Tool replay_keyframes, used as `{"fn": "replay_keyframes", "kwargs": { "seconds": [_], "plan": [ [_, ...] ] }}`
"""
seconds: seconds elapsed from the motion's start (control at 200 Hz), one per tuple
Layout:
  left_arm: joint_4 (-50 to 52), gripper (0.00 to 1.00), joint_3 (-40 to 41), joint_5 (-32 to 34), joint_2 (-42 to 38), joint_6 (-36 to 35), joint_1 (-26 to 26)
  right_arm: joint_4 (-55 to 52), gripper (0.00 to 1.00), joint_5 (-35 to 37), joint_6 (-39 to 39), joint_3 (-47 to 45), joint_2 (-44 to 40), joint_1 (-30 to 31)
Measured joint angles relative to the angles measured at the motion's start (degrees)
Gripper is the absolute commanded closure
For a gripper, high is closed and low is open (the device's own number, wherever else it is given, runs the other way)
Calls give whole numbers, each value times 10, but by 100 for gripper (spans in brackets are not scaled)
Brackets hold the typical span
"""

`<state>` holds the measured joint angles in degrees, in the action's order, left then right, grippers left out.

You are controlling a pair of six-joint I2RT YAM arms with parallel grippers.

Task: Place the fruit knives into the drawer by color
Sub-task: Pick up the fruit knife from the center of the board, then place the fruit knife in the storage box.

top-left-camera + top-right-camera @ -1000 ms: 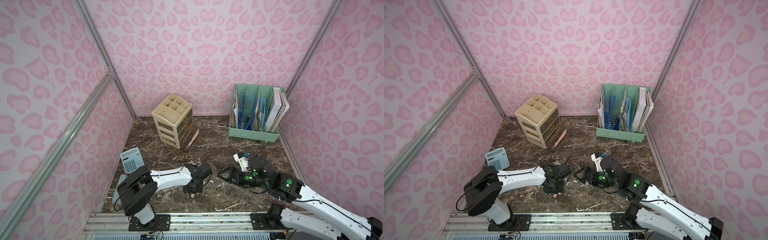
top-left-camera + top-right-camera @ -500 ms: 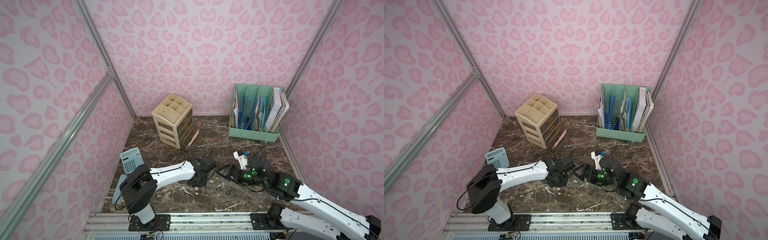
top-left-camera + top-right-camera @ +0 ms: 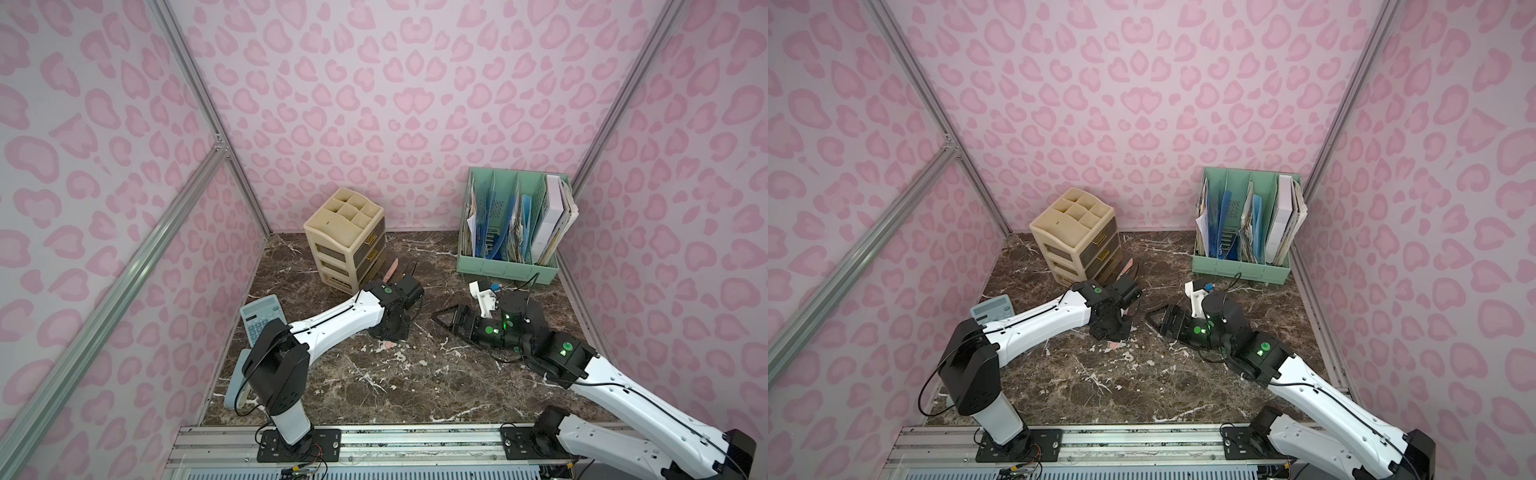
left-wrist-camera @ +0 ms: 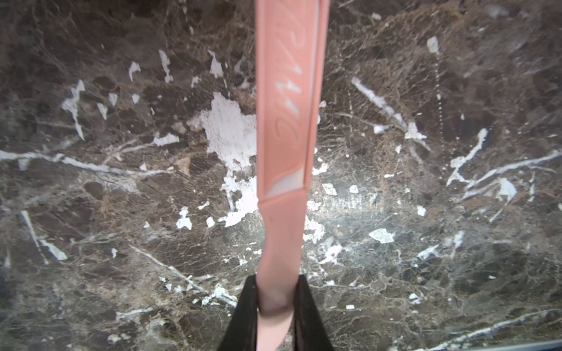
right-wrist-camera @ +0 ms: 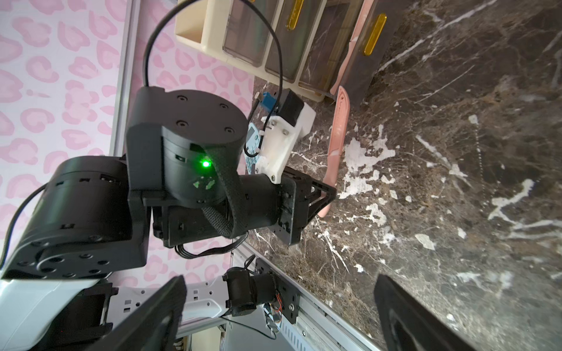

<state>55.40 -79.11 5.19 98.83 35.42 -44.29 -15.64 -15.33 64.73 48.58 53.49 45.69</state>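
L gripper [image 4: 275,304] clamped on pink knife [image 4: 286,121] by its handle, long axis & blade end pointing twd open bottom drawer [image 5: 362,76] just ahead; R gripper [image 3: 451,318] wide open, empty, alongside

I am working from afar inside a robot lab's test booth: pink leopard-print panels [image 3: 374,104] are standing in an aluminium frame [image 3: 200,95] around a marble-look tabletop [image 3: 395,382]. The left arm [image 3: 332,322] and right arm [image 3: 631,399] I am steering are sitting bolted to a metal rail [image 3: 415,444] at the front, green status lights glowing on the right arm's joints. Office props are dressing the set: a cream drawer unit [image 3: 349,232], a green file rack [image 3: 507,268] and a calculator [image 3: 259,316].
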Motion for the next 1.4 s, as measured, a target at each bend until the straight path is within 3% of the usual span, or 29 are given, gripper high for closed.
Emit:
{"fn": "replay_keyframes", "kwargs": {
  "seconds": [0.38, 0.865, 1.22, 1.4],
  "plan": [
    [64, 100, -152, 16, 67, -106, 78, 67, 1, -34, -9, 25, 78, -42],
    [124, 100, -379, 63, 225, -209, 125, 119, 1, -90, -14, 63, 183, -87],
    [139, 100, -453, 61, 305, -250, 160, 132, 1, -125, -19, 80, 223, -109],
    [132, 87, -471, 52, 337, -255, 164, 138, 1, -135, -19, 82, 235, -117]
  ]
}}
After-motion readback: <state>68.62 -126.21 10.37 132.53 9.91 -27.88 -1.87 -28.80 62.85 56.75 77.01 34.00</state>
